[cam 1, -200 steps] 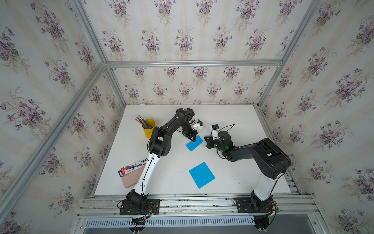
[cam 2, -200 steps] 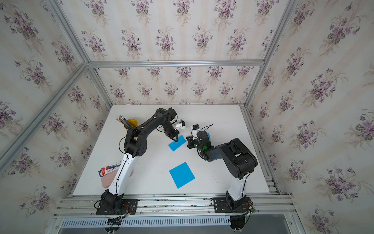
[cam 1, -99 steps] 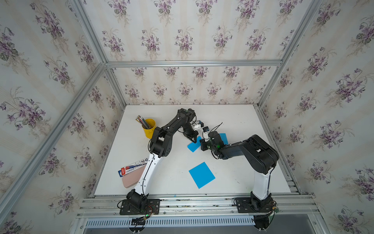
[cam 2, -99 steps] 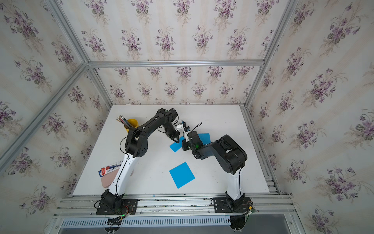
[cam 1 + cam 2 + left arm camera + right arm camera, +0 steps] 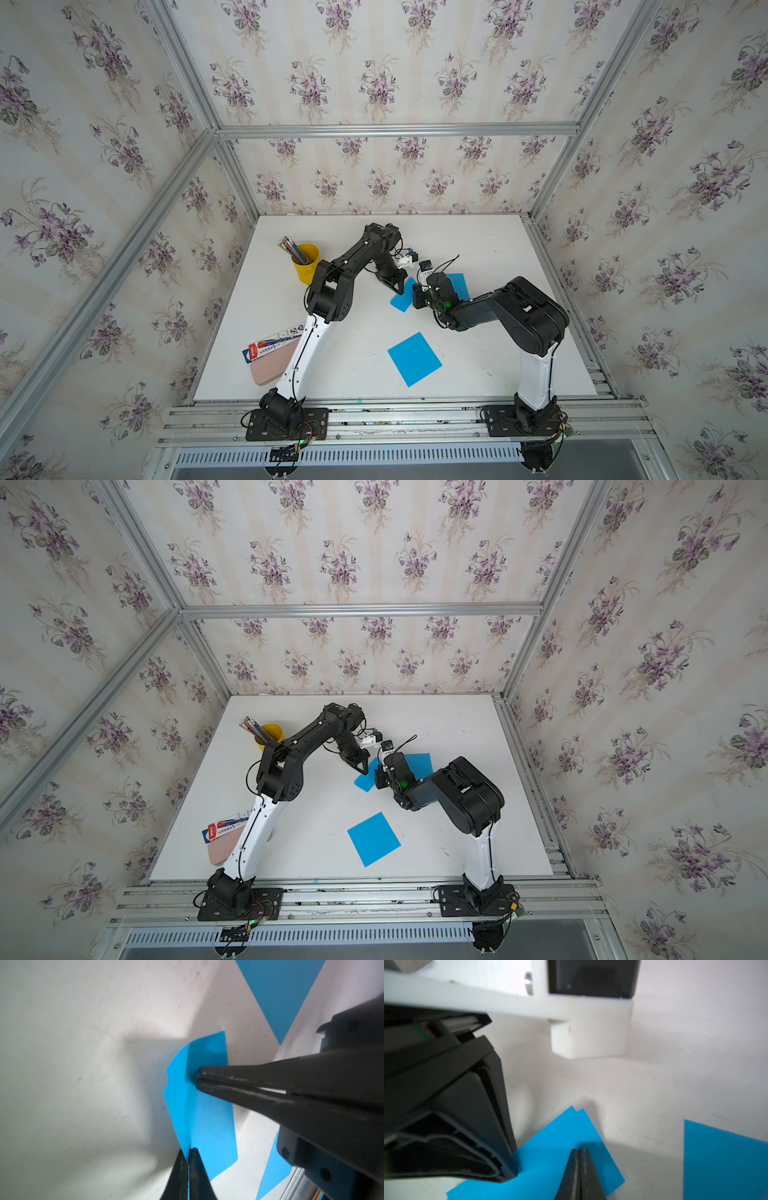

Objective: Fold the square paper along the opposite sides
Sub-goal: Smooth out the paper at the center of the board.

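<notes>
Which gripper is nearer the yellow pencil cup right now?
Left. The left gripper, shut on the folded blue paper, sits toward the yellow pencil cup; the right gripper, shut, presses that paper just beyond, farther away.

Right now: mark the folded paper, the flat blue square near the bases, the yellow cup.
folded paper (image 5: 401, 302): a top view, exposed corner.
flat blue square (image 5: 414, 359): a top view, centre.
yellow cup (image 5: 309, 270): a top view, side wall.
</notes>
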Available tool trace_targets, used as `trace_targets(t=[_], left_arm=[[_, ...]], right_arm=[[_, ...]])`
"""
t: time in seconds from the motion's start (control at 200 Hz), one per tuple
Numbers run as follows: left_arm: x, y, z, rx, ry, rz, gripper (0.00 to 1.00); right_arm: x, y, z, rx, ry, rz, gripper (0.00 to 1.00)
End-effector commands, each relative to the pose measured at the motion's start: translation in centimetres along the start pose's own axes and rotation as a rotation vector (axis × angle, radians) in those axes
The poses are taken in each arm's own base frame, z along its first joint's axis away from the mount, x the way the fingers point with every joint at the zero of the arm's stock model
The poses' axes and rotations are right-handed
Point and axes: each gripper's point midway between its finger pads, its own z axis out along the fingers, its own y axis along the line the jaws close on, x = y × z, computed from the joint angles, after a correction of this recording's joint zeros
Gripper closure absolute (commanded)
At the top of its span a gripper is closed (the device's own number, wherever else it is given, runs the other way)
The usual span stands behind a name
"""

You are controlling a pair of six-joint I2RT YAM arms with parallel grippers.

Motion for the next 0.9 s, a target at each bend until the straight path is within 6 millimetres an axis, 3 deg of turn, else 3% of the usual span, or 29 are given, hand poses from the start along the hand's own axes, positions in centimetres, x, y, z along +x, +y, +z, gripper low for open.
trace_targets(t=[0.0, 0.085, 0.41, 0.899], left_arm=[[1.4, 1.8, 0.3, -0.076, 0.061, -0.009, 0.91], [1.5, 1.8, 0.3, -0.070, 0.061, -0.010, 1.00], [0.8, 1.1, 0.7, -0.019, 0.021, -0.015, 1.00], [1.7, 2.1, 1.4, -0.037, 0.045, -0.034, 1.00]], right_arm=[[3.3, -2.0, -0.2, 0.074, 0.120, 0.023, 1.00], [3.2, -2.1, -0.2, 0.071, 0.116, 0.039, 1.00], [1.9, -0.9, -0.5, 0.002, 0.077, 0.099, 1.00], [1.6, -2.4, -0.6, 0.004, 0.061, 0.182, 1.00]])
